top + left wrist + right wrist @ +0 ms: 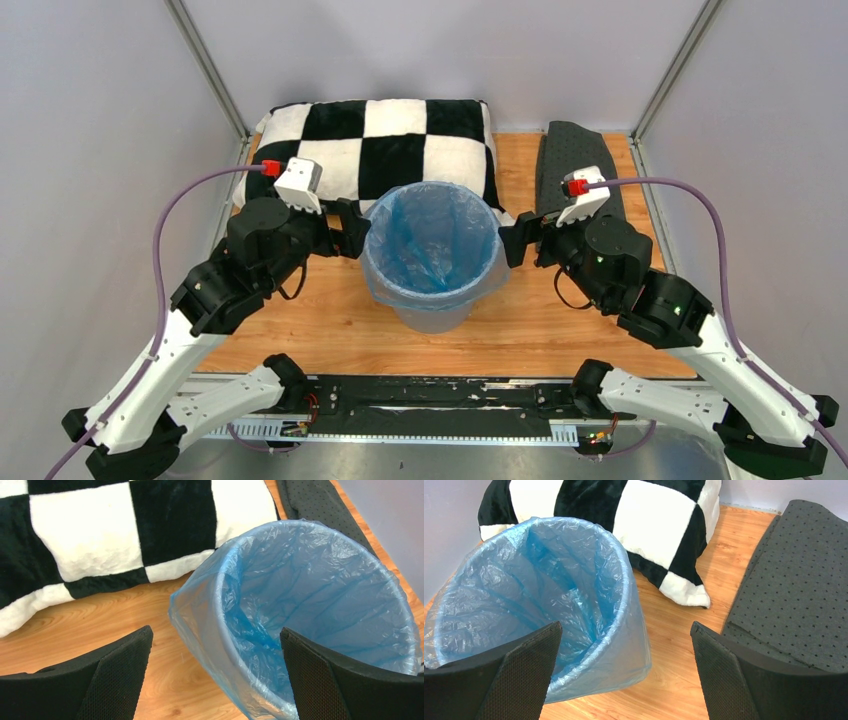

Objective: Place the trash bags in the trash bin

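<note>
The light-grey trash bin (432, 315) stands upright in the middle of the wooden table. The light-blue trash bag (430, 240) lines its inside, and its edge is folded out over the rim all round. My left gripper (352, 228) is open just left of the rim, which lies between its fingers in the left wrist view (215, 645). My right gripper (520, 240) is open just right of the rim, with the folded bag edge (624, 645) between its fingers. Neither holds anything.
A black-and-white checkered pillow (340, 140) lies behind the bin at the back left. A dark grey dotted mat (572, 165) lies at the back right, beside the right gripper. Grey walls close in the table on three sides.
</note>
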`<state>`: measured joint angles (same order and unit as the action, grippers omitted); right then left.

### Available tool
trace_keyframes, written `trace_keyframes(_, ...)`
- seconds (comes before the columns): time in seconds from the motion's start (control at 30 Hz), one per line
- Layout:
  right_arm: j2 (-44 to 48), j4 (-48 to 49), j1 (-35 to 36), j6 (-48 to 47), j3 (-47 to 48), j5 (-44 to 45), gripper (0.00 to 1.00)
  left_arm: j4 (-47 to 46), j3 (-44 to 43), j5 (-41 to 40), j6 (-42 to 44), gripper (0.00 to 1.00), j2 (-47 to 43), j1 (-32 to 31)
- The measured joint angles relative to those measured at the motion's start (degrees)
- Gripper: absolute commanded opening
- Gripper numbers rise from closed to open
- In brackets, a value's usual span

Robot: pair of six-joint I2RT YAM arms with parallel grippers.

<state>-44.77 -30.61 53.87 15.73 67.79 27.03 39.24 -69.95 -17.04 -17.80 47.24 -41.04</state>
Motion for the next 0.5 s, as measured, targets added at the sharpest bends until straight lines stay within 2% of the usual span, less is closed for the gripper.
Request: trace_keyframes(0.5,-0.13,1.11,0.0,0.04,-0.15,-0.02,1.0,0.44,0.26,-1.51,0.02,1.0,-0.61,0.0)
